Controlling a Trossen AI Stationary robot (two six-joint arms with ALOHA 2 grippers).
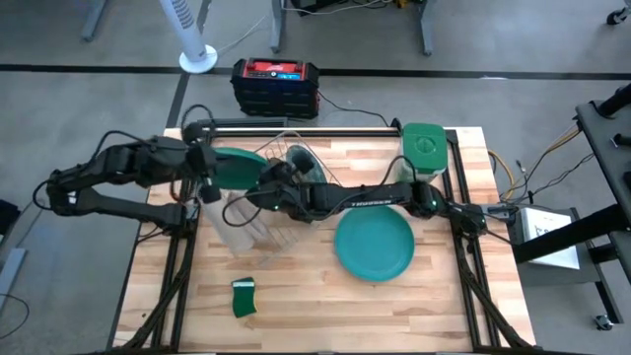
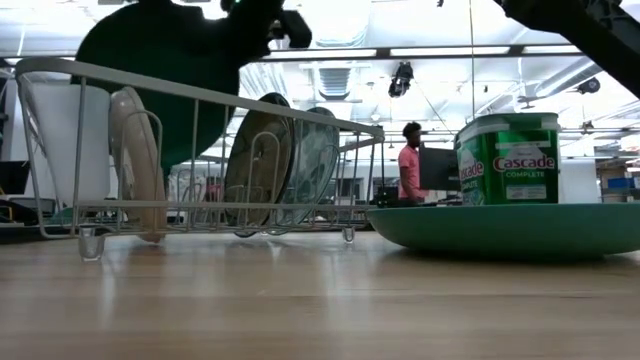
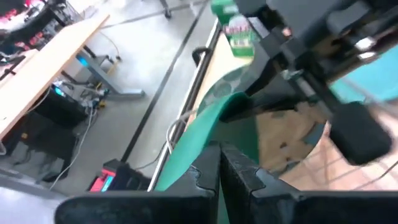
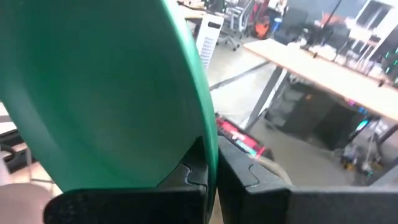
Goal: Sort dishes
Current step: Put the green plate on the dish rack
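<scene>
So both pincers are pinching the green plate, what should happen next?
Probably the left pincer should let go. Both it and the right pincer are shut on the dark green plate above the rack, so one arm must release before the plate can move on.

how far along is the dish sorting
Done: the teal plate lies flat on the table. In hand: both the left gripper and right gripper are shut on the dark green plate above the rack. Left: three plates stand in the rack.

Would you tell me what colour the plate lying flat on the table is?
Teal; the plate shows best in the high view.
</scene>
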